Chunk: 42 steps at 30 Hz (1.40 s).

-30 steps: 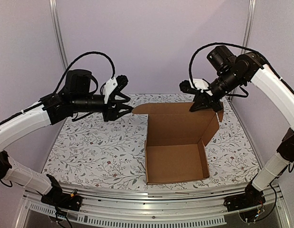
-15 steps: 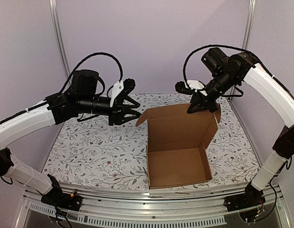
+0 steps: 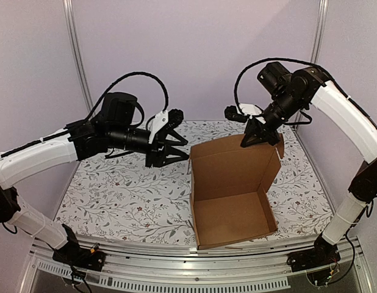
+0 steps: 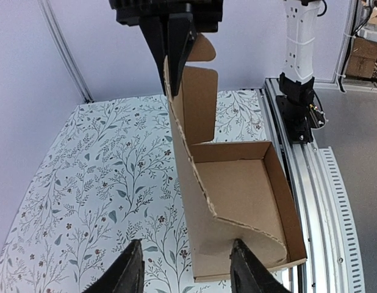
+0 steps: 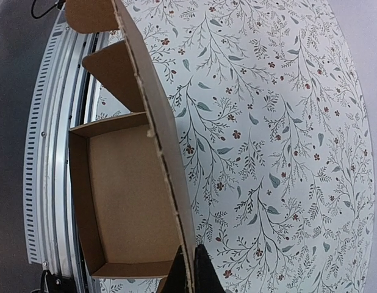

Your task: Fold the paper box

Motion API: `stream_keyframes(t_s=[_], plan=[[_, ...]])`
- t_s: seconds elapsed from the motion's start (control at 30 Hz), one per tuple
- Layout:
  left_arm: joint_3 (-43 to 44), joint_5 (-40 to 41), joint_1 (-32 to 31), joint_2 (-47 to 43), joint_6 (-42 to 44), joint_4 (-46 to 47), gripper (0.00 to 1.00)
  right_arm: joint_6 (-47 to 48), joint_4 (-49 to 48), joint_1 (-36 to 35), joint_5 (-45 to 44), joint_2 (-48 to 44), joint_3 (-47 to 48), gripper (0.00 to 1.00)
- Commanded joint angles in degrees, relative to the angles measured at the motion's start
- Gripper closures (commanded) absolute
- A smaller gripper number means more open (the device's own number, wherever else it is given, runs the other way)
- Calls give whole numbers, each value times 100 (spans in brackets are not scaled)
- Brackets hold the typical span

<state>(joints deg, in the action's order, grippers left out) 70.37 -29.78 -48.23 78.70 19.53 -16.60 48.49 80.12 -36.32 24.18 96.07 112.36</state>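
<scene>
The paper box (image 3: 234,201) is a brown cardboard mailer tray on the table with its lid standing upright at the far side. My right gripper (image 3: 257,135) is shut on the lid's top edge, seen pinched between the fingers in the right wrist view (image 5: 189,271). My left gripper (image 3: 179,148) is open, just left of the lid's left side flap; in the left wrist view the gripper (image 4: 187,268) has that bent flap (image 4: 237,235) lying between the spread fingers, one fingertip (image 4: 244,259) touching it. The tray also shows in both wrist views (image 4: 243,177) (image 5: 124,195).
The floral tablecloth (image 3: 121,195) covers the table. A metal rail (image 3: 194,256) runs along the near edge, with the arm bases at both corners. Vertical frame posts (image 3: 75,55) stand at the back against a plain wall.
The left gripper has moved right, up to the lid's left flap. The right gripper has held the lid nearly still, and the left flap has swung inward; the box shifted slightly toward the near edge.
</scene>
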Motion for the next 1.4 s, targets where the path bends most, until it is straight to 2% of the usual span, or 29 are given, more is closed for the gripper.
stream_keyframes(t_s=[0.0, 0.3, 0.5, 0.77, 0.87, 1.0, 1.17, 1.37], plan=[[209, -248, -203, 90, 54, -24, 52, -267, 588, -12, 365, 119, 217, 100], [505, -274, -363, 597, -107, 321, 57, -327, 578, -12, 604, 157, 216, 100], [607, -189, -372, 772, -142, 324, 80, -158, 654, -11, 740, 64, 150, 99], [640, -163, -376, 830, -88, 183, 92, -5, 779, -3, 904, 0, 58, 98], [723, -100, -372, 865, 5, -16, 100, 107, 882, -14, 1043, -50, 58, 97], [776, -187, -372, 835, -35, -86, 100, 238, 994, -13, 1095, -96, 49, 95], [752, -151, -363, 754, 20, -126, 100, 224, 1010, -11, 1101, -131, 13, 88], [695, -86, -264, 725, 150, -249, 100, 73, 782, -13, 654, -209, -56, 87]])
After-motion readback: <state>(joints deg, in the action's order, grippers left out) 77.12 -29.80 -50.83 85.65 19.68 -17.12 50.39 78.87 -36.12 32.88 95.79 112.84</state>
